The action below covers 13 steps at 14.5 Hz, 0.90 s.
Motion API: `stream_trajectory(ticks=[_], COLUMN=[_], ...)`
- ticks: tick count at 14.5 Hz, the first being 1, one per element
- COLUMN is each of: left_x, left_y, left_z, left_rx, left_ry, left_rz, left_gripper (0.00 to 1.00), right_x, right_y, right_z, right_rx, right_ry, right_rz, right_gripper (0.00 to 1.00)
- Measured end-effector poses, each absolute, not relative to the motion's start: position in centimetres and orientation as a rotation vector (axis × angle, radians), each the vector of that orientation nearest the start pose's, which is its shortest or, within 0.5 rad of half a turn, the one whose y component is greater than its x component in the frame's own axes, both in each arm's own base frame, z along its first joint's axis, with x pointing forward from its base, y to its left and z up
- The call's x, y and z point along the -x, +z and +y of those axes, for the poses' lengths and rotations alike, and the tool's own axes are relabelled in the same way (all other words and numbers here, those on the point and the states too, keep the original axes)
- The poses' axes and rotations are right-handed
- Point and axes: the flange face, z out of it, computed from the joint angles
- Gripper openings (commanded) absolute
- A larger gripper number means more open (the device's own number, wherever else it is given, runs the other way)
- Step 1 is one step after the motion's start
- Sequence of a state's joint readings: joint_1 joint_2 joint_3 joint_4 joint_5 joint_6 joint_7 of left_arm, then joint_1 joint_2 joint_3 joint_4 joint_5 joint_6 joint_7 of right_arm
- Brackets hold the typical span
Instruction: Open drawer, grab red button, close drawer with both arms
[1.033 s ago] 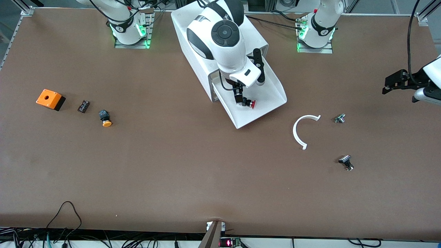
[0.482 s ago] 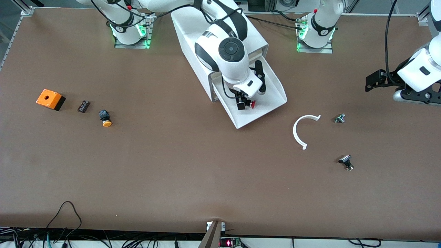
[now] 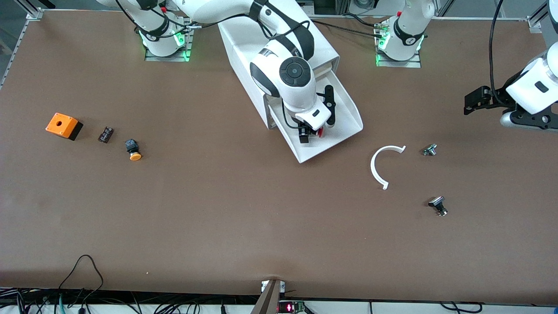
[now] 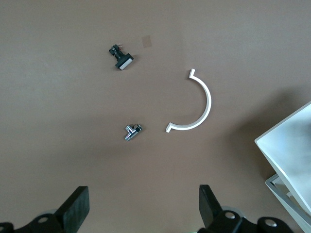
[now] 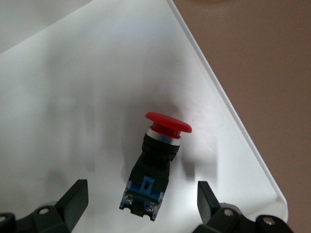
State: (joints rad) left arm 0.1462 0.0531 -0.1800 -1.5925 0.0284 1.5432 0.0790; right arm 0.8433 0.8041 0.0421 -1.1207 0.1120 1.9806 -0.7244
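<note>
The button [image 5: 158, 162], a small push button with a round red cap on a black-and-blue body, lies on its side on the floor of the drawer [image 3: 344, 114], a wide, shallow white plastic tray pulled well out of the boxy white cabinet [image 3: 244, 43]; the right tool [image 3: 310, 133] hangs directly over it with its two black fingers [image 5: 73, 199] spread apart, one to either side of the body, nothing yet gripped.

The chief risk, as I judge it, lies in the closing; the button rests tilted, cap toward the tray's side wall, and fingers meeting the rounded cap or the tapered neck instead of the square body could squirt it sideways or roll it toward the wall (the smooth plastic floor would offer little resistance). A descent too deep could press the fingertips into the thin tray and flex or shift the drawer; too shallow, and the pinch catches only the upper edge, so the button may drop on lifting.

The left tool [image 3: 475, 101] waits with its fingers apart over the bare brown bench [image 3: 279, 218] toward the left arm's end, above a white plastic half-ring [image 4: 194, 104] and two small metal fittings [image 4: 131, 131]; should it sweep low toward the drawer front, it might strike these.
</note>
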Motion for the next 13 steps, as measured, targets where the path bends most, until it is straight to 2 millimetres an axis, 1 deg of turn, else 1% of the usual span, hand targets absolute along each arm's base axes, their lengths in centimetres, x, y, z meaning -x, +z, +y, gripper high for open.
stream_trajectory(ticks=[3,7,9,10,11,13], left_x=[-56.8,-56.9,-56.9,-56.9,-56.9,-56.9], left_y=[57.6,57.7,57.7,57.7,57.7,57.7], left_z=[-1.3,-1.5,-1.5,-1.5,-1.5,-1.5], left_rx=[3.123,3.13,3.131,3.131,3.131,3.131], left_ry=[0.179,0.174,0.173,0.172,0.172,0.172], left_rz=[0.177,0.178,0.178,0.178,0.178,0.177], left_gripper=[0.99,0.99,0.99,0.99,0.99,0.99], right_x=[-48.8,-48.7,-48.6,-48.5,-48.3,-48.1], right_y=[33.6,33.5,33.1,32.9,32.7,32.4], right_z=[59.2,59.3,59.4,59.5,59.6,59.8], right_rx=[2.21,2.245,2.249,2.254,2.259,2.268], right_ry=[-0.061,-0.053,-0.045,-0.04,-0.035,-0.027], right_rz=[-2.032,-1.992,-1.989,-1.983,-1.977,-1.968], right_gripper=[0.99,0.99,0.96,0.9,0.81,0.59])
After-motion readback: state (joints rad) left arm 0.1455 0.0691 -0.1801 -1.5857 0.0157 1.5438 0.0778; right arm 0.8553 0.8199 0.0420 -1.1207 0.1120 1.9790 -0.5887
